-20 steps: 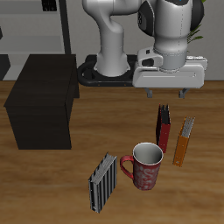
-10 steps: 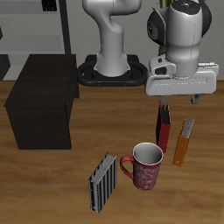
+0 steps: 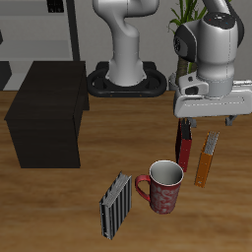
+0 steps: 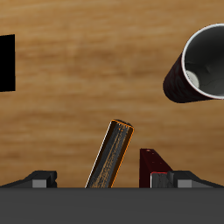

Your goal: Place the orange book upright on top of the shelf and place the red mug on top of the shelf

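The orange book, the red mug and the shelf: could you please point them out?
orange book (image 3: 205, 165): exterior view, cover.
red mug (image 3: 163, 193): exterior view, outer wall.
shelf (image 3: 51, 91): exterior view, flat top.

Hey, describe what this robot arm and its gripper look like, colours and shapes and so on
The arm is built of rounded, glossy white segments with dark grey to black joint sections, rising from a black base plate. The gripper has a wide, boxy light-grey body and two short dark fingers. In the wrist view the fingers look grey and blocky. No cables show.
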